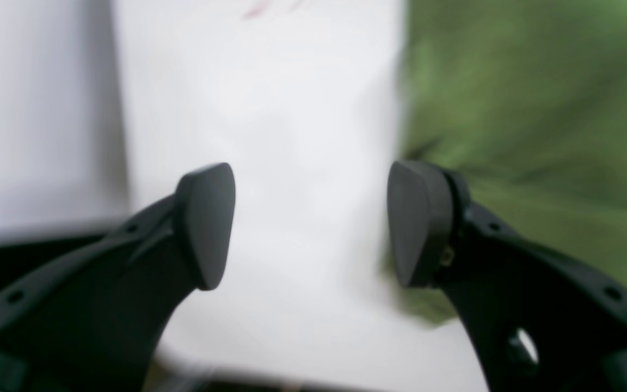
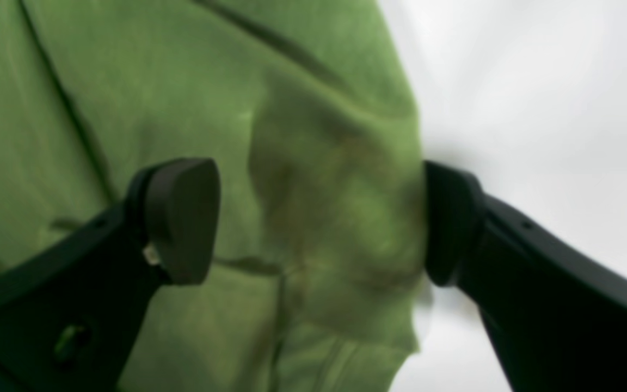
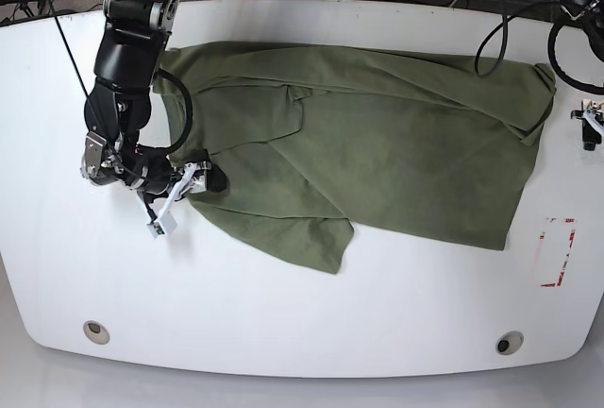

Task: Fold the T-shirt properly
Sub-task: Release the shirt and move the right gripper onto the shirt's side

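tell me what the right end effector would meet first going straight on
Likely the shirt, which shows between the open jaws of the right end effector; how far below is unclear.

left gripper (image 1: 311, 226): spread open | right gripper (image 2: 319, 222): spread open, lowered

The olive-green T-shirt (image 3: 406, 153) is spread across the white tabletop, wrinkled and partly folded over along its far edge, with one sleeve extended nearward.
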{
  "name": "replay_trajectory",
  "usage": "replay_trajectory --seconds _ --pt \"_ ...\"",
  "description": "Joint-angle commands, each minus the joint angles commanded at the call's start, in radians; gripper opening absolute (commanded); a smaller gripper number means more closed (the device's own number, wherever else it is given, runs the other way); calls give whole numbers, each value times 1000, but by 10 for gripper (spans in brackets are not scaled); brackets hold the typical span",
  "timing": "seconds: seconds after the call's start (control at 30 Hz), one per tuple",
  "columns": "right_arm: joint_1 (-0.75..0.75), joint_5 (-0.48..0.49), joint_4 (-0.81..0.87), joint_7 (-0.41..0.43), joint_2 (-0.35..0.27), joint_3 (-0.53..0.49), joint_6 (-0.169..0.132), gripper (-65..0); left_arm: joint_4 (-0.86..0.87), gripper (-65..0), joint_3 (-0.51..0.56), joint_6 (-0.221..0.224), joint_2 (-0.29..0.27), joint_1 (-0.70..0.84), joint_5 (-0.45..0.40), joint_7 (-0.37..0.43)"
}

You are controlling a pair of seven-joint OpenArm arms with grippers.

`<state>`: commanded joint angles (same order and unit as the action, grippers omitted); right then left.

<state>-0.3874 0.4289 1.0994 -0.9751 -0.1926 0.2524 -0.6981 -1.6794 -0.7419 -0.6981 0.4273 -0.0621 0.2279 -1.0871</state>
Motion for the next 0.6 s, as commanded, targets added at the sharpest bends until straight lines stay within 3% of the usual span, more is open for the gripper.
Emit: replay_trajectory --seconds 0.17,0.33,0.6 --pt "0 0 -6 12 11 -15 0 -182 146 -251 11 0 -2 -74 -86 61" --pt "-2 0 -5 21 32 -17 0 -295 327 -250 15 0 -2 -149 -89 124" --pt "2 0 -5 23 34 -17 0 -341 551 -251 71 0 -2 -267 -83 164"
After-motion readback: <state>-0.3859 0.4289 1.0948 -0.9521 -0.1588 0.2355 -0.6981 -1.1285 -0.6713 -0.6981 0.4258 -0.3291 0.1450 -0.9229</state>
